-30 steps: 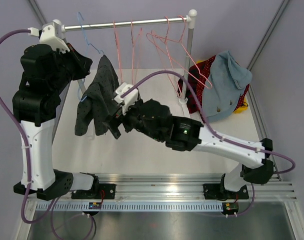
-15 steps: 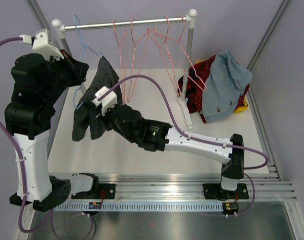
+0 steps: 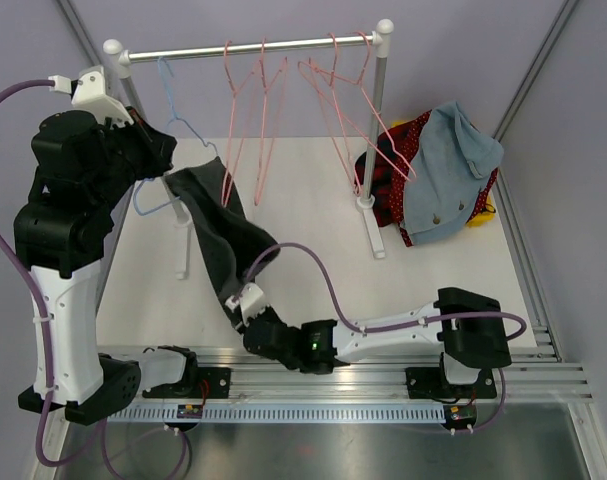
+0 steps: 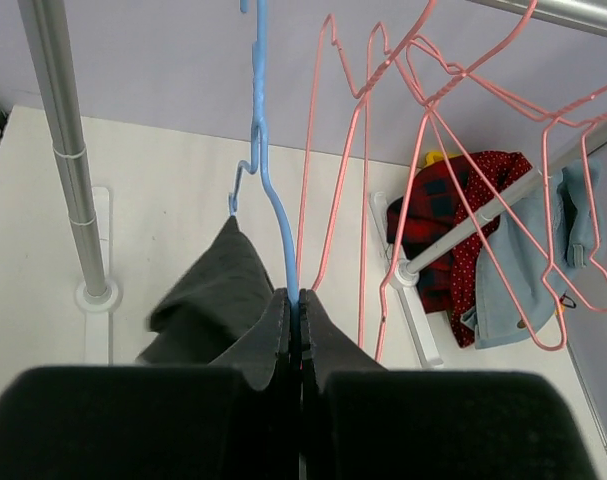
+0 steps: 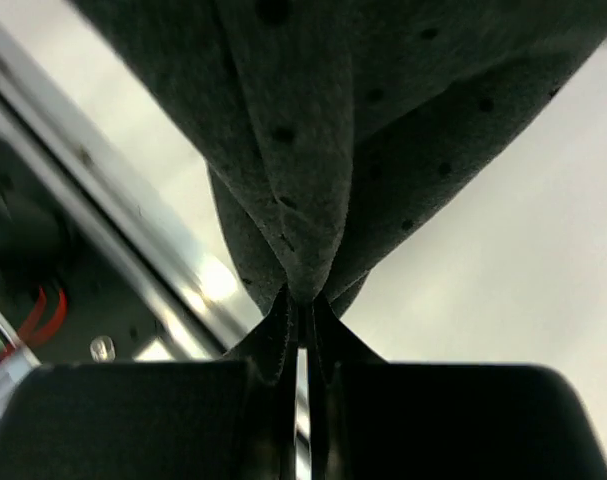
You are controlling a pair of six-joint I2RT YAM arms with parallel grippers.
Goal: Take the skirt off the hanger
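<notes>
Top view: both fingertip pairs hid by wrists/cloth. R gripper [image 5: 303, 308]: jaws pressed tight, pinching low end of skirt [image 3: 219, 238], nr front edge of table [image 3: 313, 240]. L gripper [image 4: 298, 305]: clamped on blue hanger [image 4: 266, 190] wire. Skirt: dark grey, dotted, stretched diagonally btwn both, top end at hanger.
</notes>
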